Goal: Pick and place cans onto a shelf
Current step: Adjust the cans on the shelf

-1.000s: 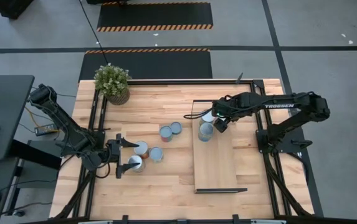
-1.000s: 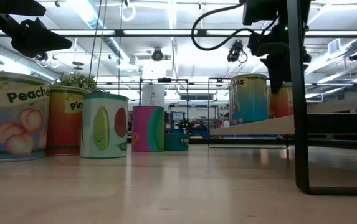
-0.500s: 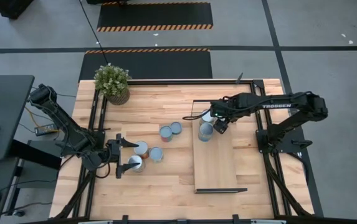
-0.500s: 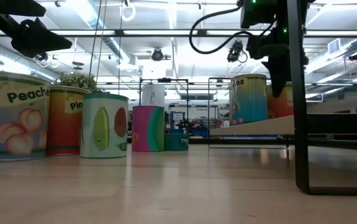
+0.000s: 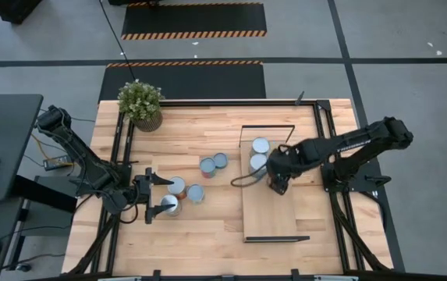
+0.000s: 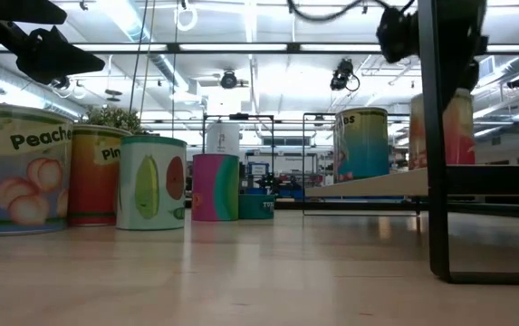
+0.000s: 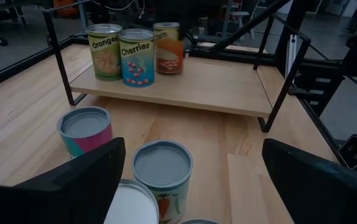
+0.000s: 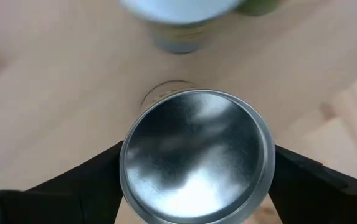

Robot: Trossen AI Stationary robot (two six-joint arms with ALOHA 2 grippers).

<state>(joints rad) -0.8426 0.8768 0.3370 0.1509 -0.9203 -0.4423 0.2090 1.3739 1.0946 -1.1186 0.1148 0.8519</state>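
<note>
- A can [image 8: 197,155], upright, is bracketed between the right gripper [image 8: 197,180] fingers above the shelf [image 5: 270,211]
- The left gripper [image 5: 154,193] is held open, empty, over floor-level cans

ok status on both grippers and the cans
Right gripper shut on a can over the shelf. Left gripper open, idle by table cans. Nothing in the way.

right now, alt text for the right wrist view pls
A can with a shiny silver top fills the view, sitting between the right gripper's two dark fingers above the light-wood shelf. Another can shows blurred beyond it.
</note>
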